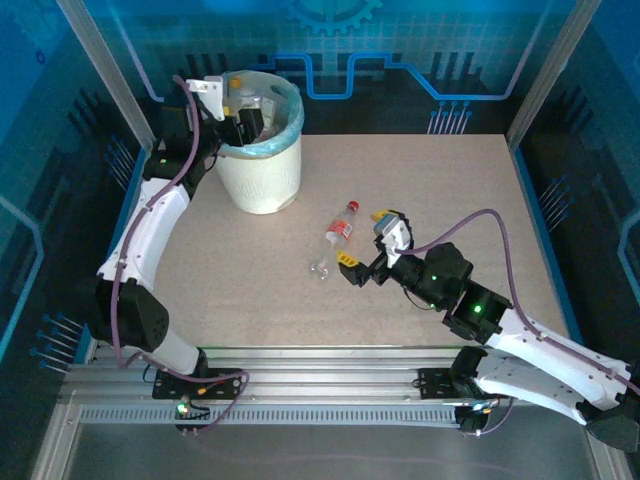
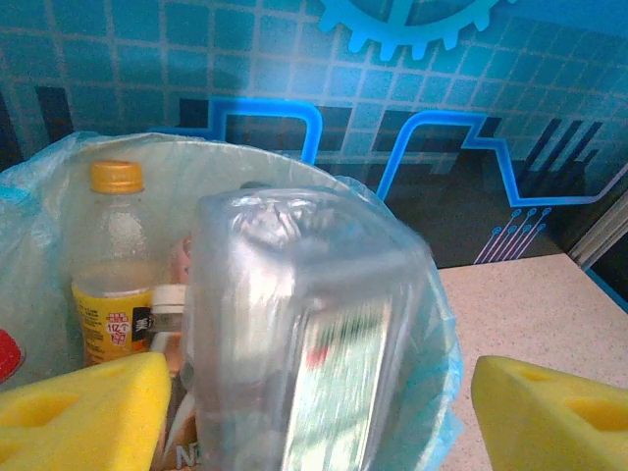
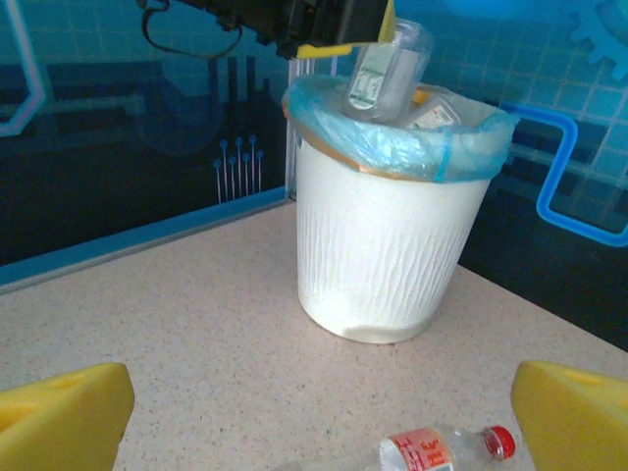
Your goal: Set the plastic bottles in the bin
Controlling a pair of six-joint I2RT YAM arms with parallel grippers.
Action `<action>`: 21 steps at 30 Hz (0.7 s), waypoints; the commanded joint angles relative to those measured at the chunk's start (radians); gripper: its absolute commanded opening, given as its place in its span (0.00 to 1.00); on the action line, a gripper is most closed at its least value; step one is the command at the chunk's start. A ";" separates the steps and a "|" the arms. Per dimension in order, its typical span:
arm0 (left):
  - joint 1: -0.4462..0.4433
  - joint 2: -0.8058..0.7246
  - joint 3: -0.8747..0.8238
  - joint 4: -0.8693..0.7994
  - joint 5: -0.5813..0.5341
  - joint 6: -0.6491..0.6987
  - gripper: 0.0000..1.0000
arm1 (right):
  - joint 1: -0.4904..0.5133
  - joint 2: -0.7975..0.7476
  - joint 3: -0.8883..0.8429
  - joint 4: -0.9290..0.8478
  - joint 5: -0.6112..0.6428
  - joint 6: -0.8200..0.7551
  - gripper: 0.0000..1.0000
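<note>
Left end effector (image 1: 245, 120) raised, jaws parted; right end effector (image 1: 366, 240) raised, jaws wide.

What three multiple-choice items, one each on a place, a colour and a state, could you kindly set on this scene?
1. Where on the table does the bin stand? A far left; B near right; C centre.
2. What colour is the cap of the bottle lying on the table? A green; B red; C white.
3. How does the right gripper stand? A shut on the bottle; B shut on nothing; C open.
Answers: 1 A, the top view shows it by the far left corner; 2 B, the cap shows red; 3 C, its yellow fingers stand wide apart.
</note>
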 commanded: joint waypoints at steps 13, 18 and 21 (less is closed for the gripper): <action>-0.006 0.190 0.344 -0.216 0.095 -0.038 0.62 | -0.030 0.027 0.010 -0.007 0.026 0.020 1.00; -0.035 0.357 0.550 -0.414 0.126 -0.031 0.41 | -0.038 0.041 0.017 -0.014 0.022 0.028 1.00; -0.043 0.437 0.635 -0.513 0.139 -0.028 0.36 | -0.044 0.047 0.021 -0.024 0.021 0.032 1.00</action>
